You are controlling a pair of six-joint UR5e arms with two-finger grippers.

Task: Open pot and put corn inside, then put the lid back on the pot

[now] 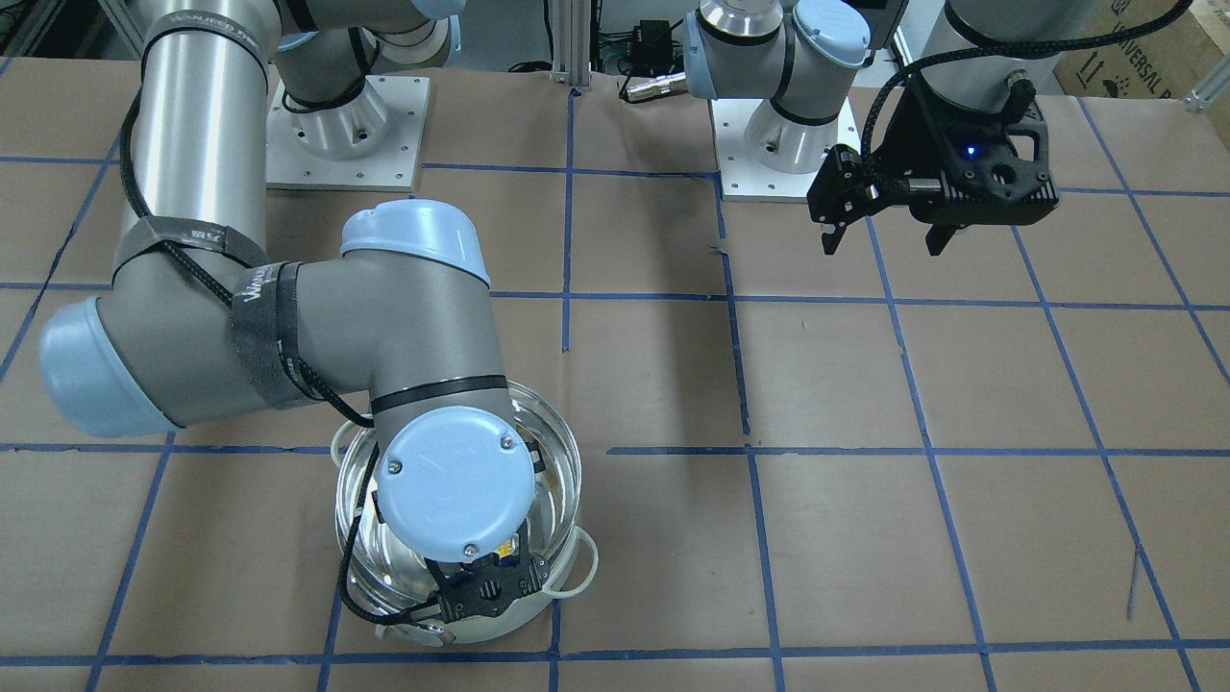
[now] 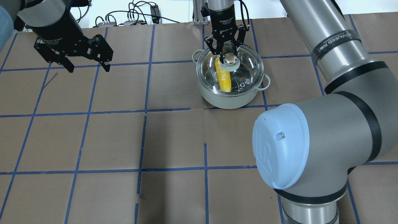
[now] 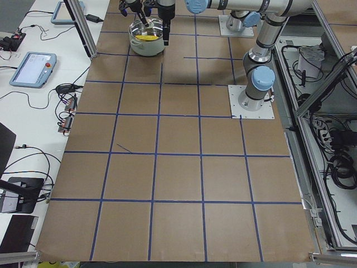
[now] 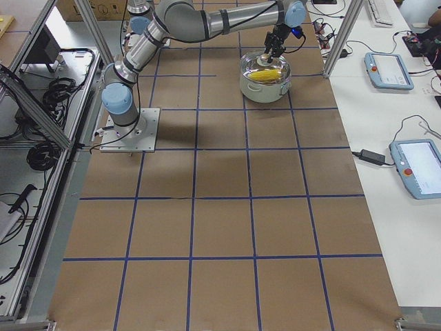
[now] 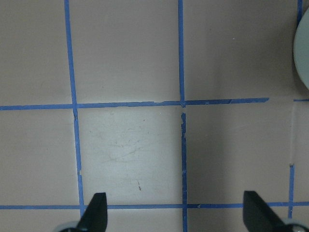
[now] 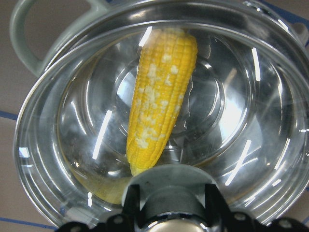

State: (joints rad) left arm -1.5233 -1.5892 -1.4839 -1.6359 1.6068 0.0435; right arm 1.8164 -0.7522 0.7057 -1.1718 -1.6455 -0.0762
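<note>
The steel pot [image 2: 228,100] stands at the far middle of the table and also shows in the front view [image 1: 569,452]. The yellow corn [image 2: 224,81] lies inside it, clear through the glass in the right wrist view [image 6: 159,101]. The glass lid [image 2: 250,67] is held just above the pot's rim. My right gripper [image 2: 229,58] is straight above the pot, its fingers closed on the sides of the lid's knob [image 6: 169,191]. My left gripper [image 2: 87,64] is open and empty, held above bare table far to the left, its fingertips [image 5: 96,212] wide apart.
The table is brown paper with a blue tape grid [image 2: 144,110]. The right arm's large elbow [image 2: 298,146] hangs over the near right of the table. Both arm bases [image 1: 346,125] stand at the robot's edge. Cables and boxes [image 2: 130,18] lie beyond the far edge.
</note>
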